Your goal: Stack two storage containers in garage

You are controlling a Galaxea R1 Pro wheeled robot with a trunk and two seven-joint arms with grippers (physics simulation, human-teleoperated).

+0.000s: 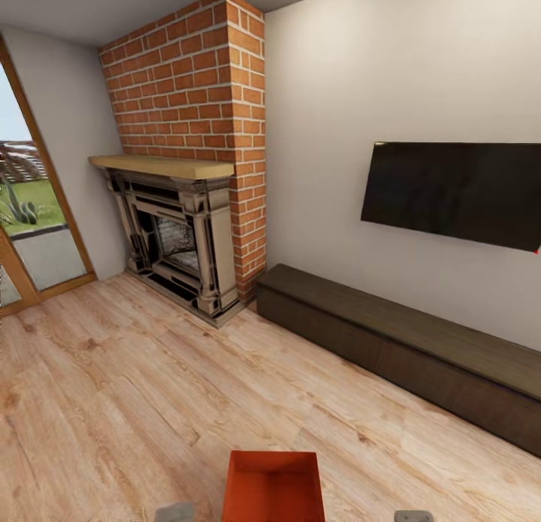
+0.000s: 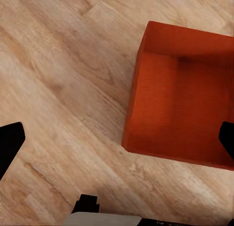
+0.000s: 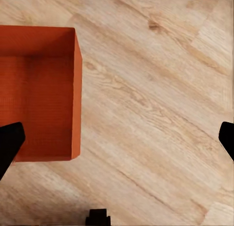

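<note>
Bare plank floor (image 1: 135, 402) surrounds the open storage container (image 1: 274, 486).

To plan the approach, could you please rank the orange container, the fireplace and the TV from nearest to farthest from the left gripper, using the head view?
1. Orange container, beside the left gripper, on the wood floor.
2. Fireplace, far left, under the brick chimney.
3. TV, high on the right wall; close to the fireplace's range, so that order is uncertain.

Brick chimney (image 1: 201, 79) with a grey fireplace (image 1: 176, 240) sits way off ahead of the pincers, black TV (image 1: 457, 191) over a dark low cabinet (image 1: 406, 345), glass door (image 1: 30, 214) further left.
</note>
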